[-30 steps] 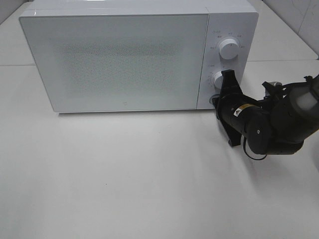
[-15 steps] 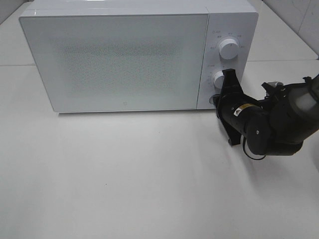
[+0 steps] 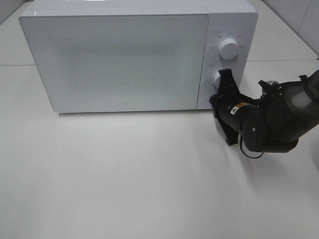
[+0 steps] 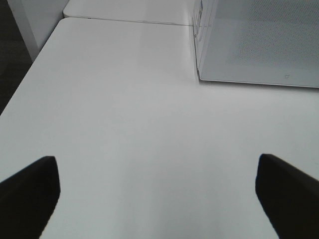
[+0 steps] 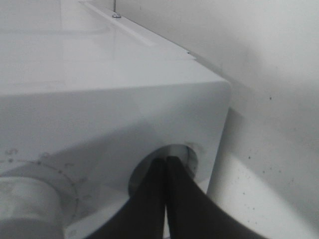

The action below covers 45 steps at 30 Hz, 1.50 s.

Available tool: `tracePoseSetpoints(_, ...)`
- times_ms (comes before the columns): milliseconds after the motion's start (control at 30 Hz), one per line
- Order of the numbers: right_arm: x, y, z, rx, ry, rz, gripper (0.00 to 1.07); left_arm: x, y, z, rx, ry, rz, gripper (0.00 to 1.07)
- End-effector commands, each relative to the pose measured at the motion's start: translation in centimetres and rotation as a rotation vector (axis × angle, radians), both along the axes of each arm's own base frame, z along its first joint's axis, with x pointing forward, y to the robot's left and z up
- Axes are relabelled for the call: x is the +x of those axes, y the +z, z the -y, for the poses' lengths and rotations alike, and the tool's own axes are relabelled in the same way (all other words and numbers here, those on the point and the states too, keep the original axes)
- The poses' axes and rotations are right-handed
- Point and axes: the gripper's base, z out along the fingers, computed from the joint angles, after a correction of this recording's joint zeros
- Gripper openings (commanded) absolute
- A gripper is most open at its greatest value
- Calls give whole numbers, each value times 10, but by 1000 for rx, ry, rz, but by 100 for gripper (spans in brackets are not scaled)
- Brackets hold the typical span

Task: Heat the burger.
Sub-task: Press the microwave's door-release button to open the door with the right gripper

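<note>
One nudge, high view: closed right gripper (image 3: 213,101) edged against white boxy microwave's (image 3: 119,55) front corner, at white table's (image 3: 124,174) far edge.
Left wrist: left gripper (image 4: 159,194) gaped over table.
Right wrist: tips met in round button recess (image 5: 192,157); burger unseen, likely inside.

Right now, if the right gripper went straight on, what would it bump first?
The microwave. The shut right gripper points into the round recess on its front, beside a knob. It looks about touching, but depth is unclear.
</note>
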Motion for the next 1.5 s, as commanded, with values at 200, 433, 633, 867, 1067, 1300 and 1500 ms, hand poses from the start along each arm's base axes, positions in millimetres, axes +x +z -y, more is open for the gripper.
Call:
tracePoseSetpoints(200,40,40,6,59,-72,290,0,0,1,1,-8,-1,9,100)
tracePoseSetpoints(433,40,39,5,79,-67,270,0,0,1,1,-8,-1,9,100)
tracePoseSetpoints(633,39,40,3,91,-59,255,0,0,1,1,-8,-1,9,100)
tracePoseSetpoints(867,37,39,2,106,-44,204,0,0,1,1,-8,-1,9,100)
tracePoseSetpoints(1067,23,31,3,102,-37,154,0,0,1,1,-8,-1,9,100)
tracePoseSetpoints(1300,14,25,1,106,-32,123,0,0,1,1,-8,-1,9,100)
tracePoseSetpoints(1500,7,20,3,94,-26,98,0,0,1,1,-8,-1,9,100)
